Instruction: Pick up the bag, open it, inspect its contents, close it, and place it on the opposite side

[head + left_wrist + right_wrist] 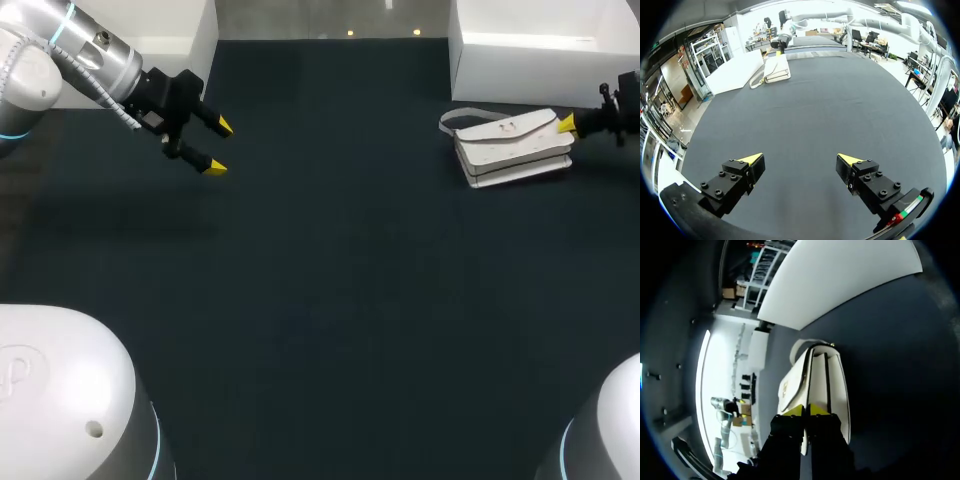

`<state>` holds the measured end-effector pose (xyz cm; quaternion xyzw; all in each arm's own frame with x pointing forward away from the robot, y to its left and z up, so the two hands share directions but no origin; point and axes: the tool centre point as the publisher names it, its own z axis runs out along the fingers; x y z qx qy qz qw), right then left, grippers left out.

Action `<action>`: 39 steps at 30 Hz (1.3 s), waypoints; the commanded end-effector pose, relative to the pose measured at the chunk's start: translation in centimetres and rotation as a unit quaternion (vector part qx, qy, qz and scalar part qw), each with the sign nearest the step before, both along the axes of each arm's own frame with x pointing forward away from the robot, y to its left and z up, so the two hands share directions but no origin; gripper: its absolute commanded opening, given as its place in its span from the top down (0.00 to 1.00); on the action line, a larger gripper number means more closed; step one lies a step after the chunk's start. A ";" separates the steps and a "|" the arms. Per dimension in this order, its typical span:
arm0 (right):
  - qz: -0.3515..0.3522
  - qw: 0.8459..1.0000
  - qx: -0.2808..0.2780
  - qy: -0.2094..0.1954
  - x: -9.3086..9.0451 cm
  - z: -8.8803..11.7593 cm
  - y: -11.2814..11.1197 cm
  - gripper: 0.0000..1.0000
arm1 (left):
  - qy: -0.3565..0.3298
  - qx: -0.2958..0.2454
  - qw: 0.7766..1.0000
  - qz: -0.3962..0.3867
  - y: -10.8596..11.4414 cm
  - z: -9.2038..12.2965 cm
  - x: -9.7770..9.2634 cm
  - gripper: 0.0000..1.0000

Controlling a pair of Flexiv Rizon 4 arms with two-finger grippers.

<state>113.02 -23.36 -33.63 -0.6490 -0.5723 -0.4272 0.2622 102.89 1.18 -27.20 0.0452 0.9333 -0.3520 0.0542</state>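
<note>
A white flap bag (510, 145) lies on the dark table at the back right, its strap (455, 122) looped out toward the middle. My right gripper (567, 124) comes in from the right edge and meets the bag's right end. In the right wrist view the bag (812, 380) stretches ahead of the right gripper (806, 410), whose fingers are shut on the edge of the flap. My left gripper (218, 147) hovers at the back left, open and empty, far from the bag. The left wrist view shows the left gripper (800, 160) wide open over bare table, the bag (776, 69) far ahead.
A white box (545, 45) stands just behind the bag at the back right corner. Another white box (150, 30) stands at the back left, behind my left arm. The dark table mat (330, 300) spreads across the middle and front.
</note>
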 end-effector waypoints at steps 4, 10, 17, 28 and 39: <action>-0.019 1.000 0.010 -0.014 -1.6 0.0 3.1 1.00 | -0.001 -0.001 1.000 0.000 0.0 -0.1 0.0 0.00; -0.038 0.999 0.003 -0.009 -3.3 -0.4 6.0 1.00 | -0.001 -0.001 1.000 0.000 0.0 -0.1 0.0 0.00; -0.084 0.996 -0.012 -0.014 -5.7 -0.7 9.3 1.00 | -0.001 -0.001 1.000 0.000 0.0 -0.1 0.0 0.00; -0.131 0.990 -0.036 -0.039 -8.5 -0.4 13.6 1.00 | -0.001 -0.001 1.000 0.000 0.0 -0.1 0.0 0.00; -0.144 0.988 -0.041 -0.039 -9.1 -0.4 14.5 1.00 | -0.001 -0.001 1.000 0.000 0.0 -0.1 0.0 0.00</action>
